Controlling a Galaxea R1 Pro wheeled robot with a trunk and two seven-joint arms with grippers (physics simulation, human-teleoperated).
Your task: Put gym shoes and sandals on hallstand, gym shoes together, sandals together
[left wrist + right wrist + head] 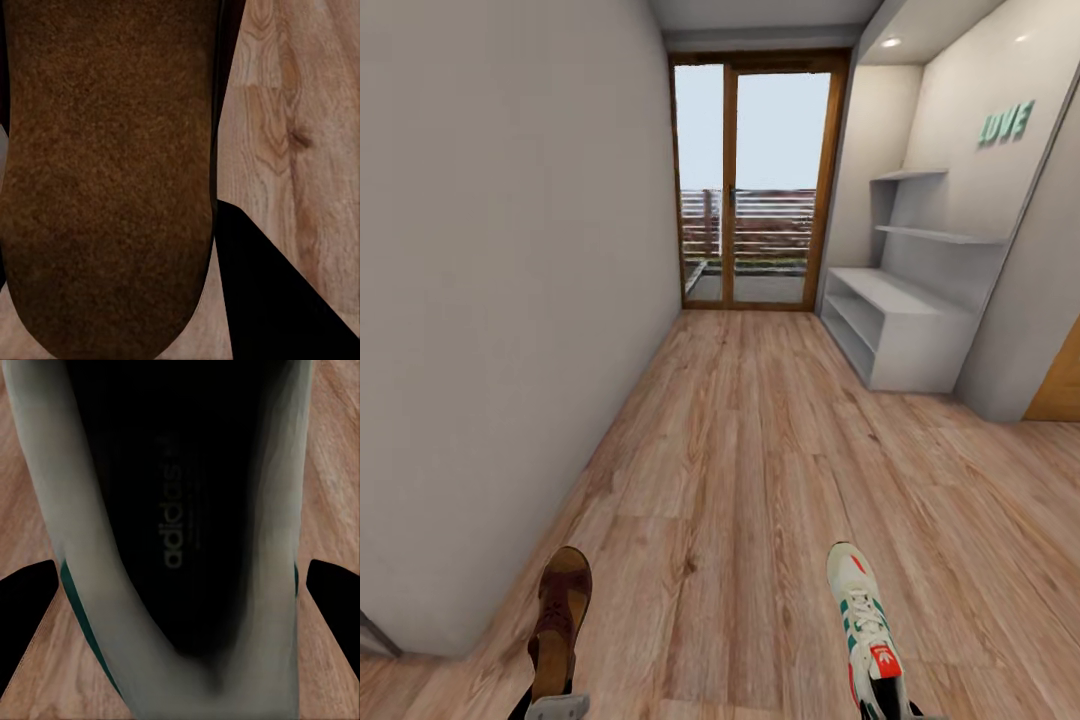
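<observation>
Wood-plank corridor floor [760,470] runs ahead; nearest, the left fingers [555,706] hold a brown sandal [558,620], the right fingers [22,622] hold a cream gym shoe [865,620]; farther right stands the pale grey hallstand [900,320]; a glass door [755,180] closes the far end.

Both arms reach forward low, the left gripper [556,706] clamped on a sandal [559,610] and the right gripper [887,712] on a gym shoe [865,620], each held toe forward.
</observation>
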